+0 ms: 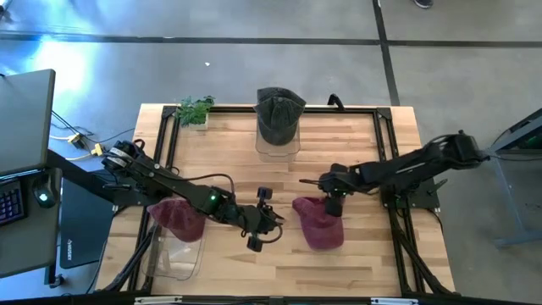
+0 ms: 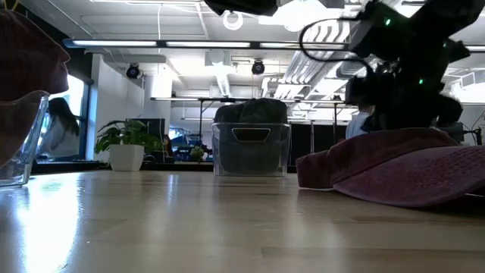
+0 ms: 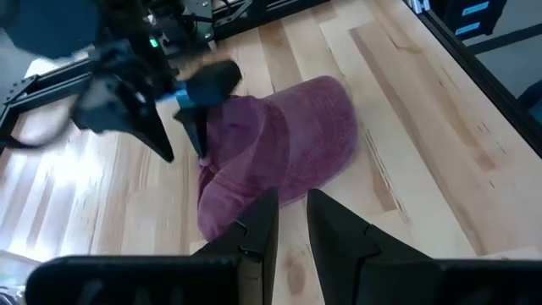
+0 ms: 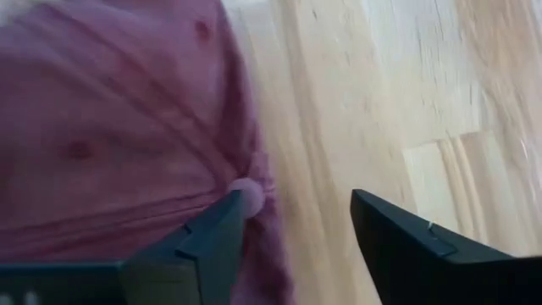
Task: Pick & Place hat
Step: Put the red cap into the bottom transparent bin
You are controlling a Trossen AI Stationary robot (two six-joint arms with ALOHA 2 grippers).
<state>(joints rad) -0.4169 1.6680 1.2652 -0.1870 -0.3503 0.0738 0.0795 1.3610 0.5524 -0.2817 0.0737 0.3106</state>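
Note:
A maroon hat (image 1: 320, 224) lies flat on the wooden table, right of centre; it also shows in the left wrist view (image 3: 288, 148) and the low view (image 2: 402, 167). My right gripper (image 1: 332, 205) stands open over the hat's far edge, one finger above the cloth and one above bare wood (image 4: 292, 229). My left gripper (image 3: 292, 229) hovers to the left of this hat (image 1: 275, 222), pointing at it, fingers a narrow gap apart, touching nothing. A second maroon hat (image 1: 178, 219) rests on a clear holder at the left. A dark green hat (image 1: 279, 114) sits on a clear holder at the far edge. My right gripper comes down from above at the hat's far edge (image 3: 222, 127), its fingers astride that edge. One fingertip (image 4: 222, 222) is at the cloth beside a small round rivet (image 4: 247, 195); the other is over the table. Whether the finger touches the cloth, I cannot tell.
A small potted plant (image 1: 196, 109) stands at the far left corner. The clear holders (image 1: 278, 146) (image 1: 178, 254) take up the far middle and near left. A black frame (image 1: 385, 135) runs along the table's edges. Bare wood (image 1: 254, 165) lies between the arms and the far holder.

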